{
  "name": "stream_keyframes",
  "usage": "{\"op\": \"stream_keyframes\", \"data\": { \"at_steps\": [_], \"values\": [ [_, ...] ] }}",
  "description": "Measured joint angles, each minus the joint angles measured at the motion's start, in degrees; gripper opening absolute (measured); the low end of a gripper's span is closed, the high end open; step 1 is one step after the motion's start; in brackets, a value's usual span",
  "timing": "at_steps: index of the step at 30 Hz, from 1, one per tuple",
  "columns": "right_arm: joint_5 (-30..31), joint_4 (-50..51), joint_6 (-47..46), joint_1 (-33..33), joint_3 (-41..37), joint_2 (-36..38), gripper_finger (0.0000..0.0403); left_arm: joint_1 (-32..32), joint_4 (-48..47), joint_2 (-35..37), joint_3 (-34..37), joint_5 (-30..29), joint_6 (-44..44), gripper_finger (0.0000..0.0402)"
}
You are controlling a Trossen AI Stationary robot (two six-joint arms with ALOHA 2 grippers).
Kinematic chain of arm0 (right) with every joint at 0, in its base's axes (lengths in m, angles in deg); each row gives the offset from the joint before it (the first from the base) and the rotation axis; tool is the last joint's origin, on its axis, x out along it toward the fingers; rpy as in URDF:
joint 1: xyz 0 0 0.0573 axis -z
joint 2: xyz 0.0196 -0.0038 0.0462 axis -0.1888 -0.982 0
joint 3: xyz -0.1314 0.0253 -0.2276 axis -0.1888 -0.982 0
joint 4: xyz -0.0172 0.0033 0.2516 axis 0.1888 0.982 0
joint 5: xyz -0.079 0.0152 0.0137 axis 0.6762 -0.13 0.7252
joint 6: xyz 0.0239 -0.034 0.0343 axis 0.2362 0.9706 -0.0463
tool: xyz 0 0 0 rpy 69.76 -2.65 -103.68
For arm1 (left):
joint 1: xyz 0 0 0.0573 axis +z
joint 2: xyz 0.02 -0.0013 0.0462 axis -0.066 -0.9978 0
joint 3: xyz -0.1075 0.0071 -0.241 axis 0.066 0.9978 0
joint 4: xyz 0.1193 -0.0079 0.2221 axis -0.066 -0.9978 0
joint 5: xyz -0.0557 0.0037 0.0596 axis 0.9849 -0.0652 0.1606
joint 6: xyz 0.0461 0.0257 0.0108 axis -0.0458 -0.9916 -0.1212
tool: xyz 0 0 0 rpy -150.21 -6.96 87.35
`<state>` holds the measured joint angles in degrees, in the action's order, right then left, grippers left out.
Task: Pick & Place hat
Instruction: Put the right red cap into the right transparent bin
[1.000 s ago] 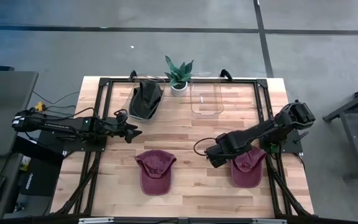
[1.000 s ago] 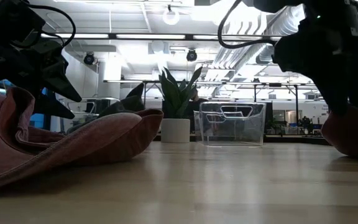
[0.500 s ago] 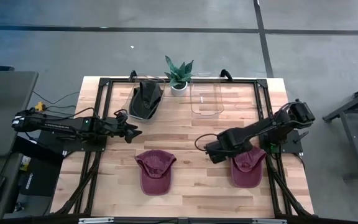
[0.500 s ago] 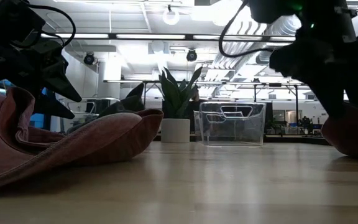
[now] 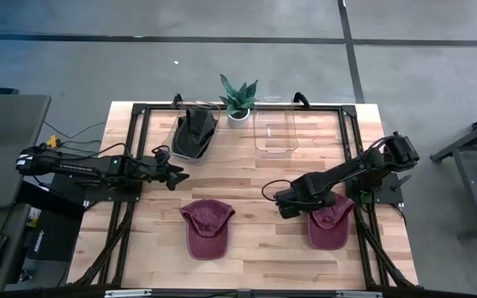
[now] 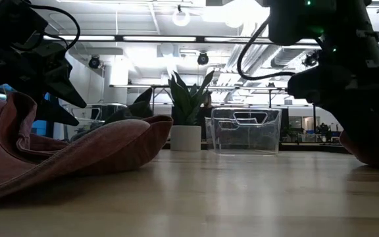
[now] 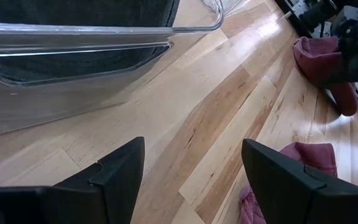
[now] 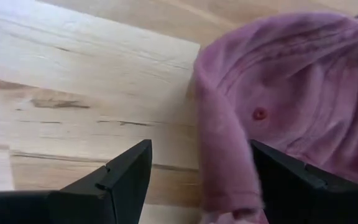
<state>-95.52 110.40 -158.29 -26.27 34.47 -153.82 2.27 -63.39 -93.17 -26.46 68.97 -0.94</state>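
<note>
Maroon cloth marks both caps on the pale wooden table [image 5: 247, 257]: one hat [image 5: 206, 228] lies near the middle of the front edge, and a second hat [image 5: 331, 223] lies toward the front right corner, close to the right edge. No brand, label or readable writing shows on either cap.

The right gripper [image 5: 283, 204] hangs at the second hat's inner edge, low over the wood; in the right wrist view its fingers [image 8: 126, 171] stand spread apart with the hat's edge between them, the cap's crown and top button filling the space ahead. The left gripper [image 5: 177, 176] waits over the left half of the table, fingers parted and empty, well apart from the first hat.

Along the back edge stand a clear bin holding a dark hat [image 5: 193, 132], a potted plant [image 5: 238, 99] and an empty clear container [image 5: 275, 131]. A black frame [image 5: 139, 112] runs around the table's rim. The middle of the table between the two caps and the back row is bare wood, leaving free room there.

Compared with a second ago, the right gripper has shifted slightly toward the second hat and the right edge; the left arm and both caps lie unchanged.
</note>
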Motion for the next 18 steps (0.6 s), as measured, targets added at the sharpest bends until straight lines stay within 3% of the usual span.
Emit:
{"op": "stream_keyframes", "data": {
  "at_steps": [18],
  "values": [
    [1.4, 0.1, 6.7, -3.4, -3.6, 0.0, 0.0244, 0.0, 0.0, 0.0, 0.0, 0.0, 0.0, 0.0261]
  ]
}}
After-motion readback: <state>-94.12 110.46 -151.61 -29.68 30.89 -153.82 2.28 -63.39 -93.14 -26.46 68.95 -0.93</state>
